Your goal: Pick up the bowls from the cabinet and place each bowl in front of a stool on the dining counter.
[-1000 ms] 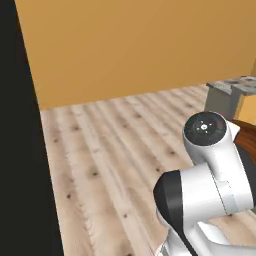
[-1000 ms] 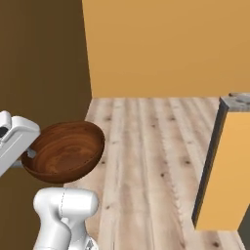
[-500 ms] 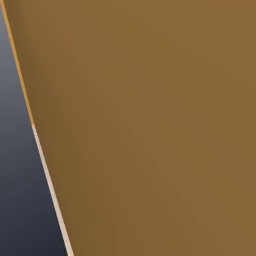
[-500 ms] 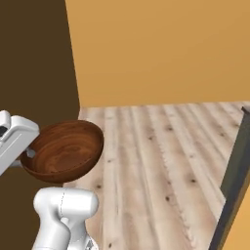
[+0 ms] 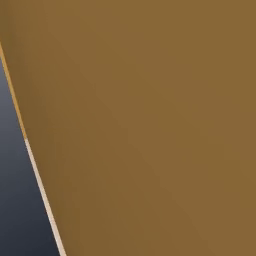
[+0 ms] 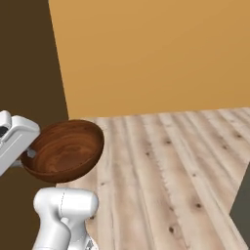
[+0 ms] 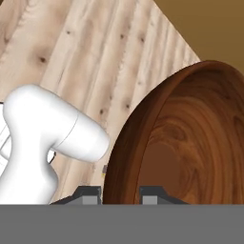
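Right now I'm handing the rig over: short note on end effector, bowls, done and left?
End effector: shut on the wooden bowl, pinching its rim, one finger on each side of the wall.
Wooden bowl: held in the air above the plank floor, tilted, out in front of the arm.
Surroundings: an orange wall ahead; a brown panel close up in the left base view.
Done: one bowl is picked up.
Left: set this bowl on the dining counter in front of a stool, then fetch and place the other bowl.

Tool [image 7: 122,194] tips behind bowl [image 7: 190,138] rim
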